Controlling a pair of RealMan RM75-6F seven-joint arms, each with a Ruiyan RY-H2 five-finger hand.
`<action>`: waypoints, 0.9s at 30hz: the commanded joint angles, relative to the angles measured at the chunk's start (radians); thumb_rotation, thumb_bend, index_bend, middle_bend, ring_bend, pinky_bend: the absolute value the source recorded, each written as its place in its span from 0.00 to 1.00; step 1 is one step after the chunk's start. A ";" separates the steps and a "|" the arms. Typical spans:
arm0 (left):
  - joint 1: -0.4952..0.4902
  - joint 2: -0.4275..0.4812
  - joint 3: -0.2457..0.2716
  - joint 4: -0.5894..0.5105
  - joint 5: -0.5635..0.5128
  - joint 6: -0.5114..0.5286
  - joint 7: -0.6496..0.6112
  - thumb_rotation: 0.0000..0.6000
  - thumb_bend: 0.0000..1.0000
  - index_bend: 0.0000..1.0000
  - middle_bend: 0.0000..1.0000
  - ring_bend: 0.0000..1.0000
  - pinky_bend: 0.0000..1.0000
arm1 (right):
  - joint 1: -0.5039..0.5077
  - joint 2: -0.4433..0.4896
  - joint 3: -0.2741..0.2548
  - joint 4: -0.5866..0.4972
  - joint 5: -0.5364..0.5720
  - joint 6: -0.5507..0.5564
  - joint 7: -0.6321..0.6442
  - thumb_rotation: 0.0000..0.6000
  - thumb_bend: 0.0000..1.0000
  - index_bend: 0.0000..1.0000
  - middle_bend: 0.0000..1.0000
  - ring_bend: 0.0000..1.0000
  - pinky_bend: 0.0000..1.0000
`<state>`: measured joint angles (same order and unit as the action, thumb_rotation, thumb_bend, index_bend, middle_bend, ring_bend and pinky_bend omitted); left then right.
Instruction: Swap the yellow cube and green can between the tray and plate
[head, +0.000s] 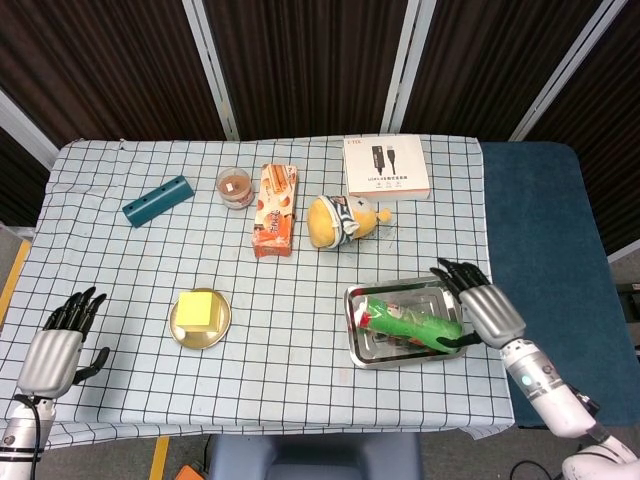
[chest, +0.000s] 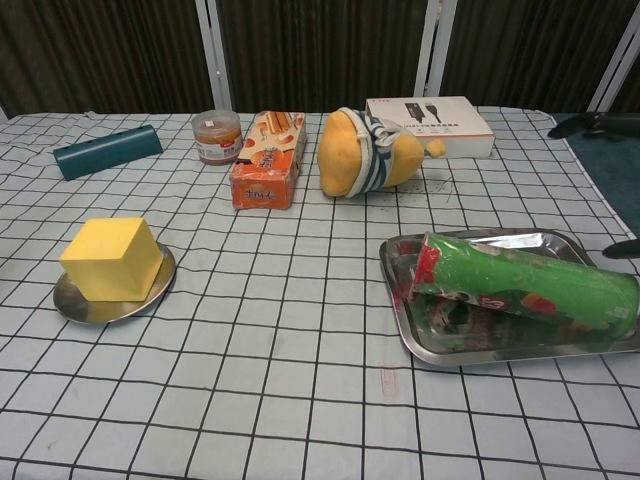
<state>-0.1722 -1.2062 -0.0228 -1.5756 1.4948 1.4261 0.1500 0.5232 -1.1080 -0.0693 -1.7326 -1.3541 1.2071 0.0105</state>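
The green can (head: 412, 322) was laid on its side in the tray (head: 370, 354), lower right, so the right hand (head: 489, 313) was spread, released, beside it

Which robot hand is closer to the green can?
The right robot hand. It sits just beside the green can in the tray, open. The left robot hand is far across the table, near its edge.
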 joint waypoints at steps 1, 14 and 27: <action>0.005 0.002 0.003 0.000 0.013 0.012 -0.005 1.00 0.37 0.00 0.01 0.00 0.19 | -0.114 0.031 -0.004 -0.017 -0.036 0.144 0.012 1.00 0.02 0.00 0.00 0.00 0.00; 0.024 0.010 0.004 -0.011 0.025 0.042 -0.003 1.00 0.37 0.00 0.01 0.00 0.19 | -0.314 -0.051 0.054 0.084 0.006 0.359 0.004 1.00 0.02 0.00 0.00 0.00 0.00; 0.032 0.005 -0.002 -0.007 0.031 0.056 -0.003 1.00 0.37 0.00 0.01 0.00 0.19 | -0.361 -0.095 0.092 0.110 -0.059 0.392 0.008 1.00 0.02 0.00 0.00 0.00 0.00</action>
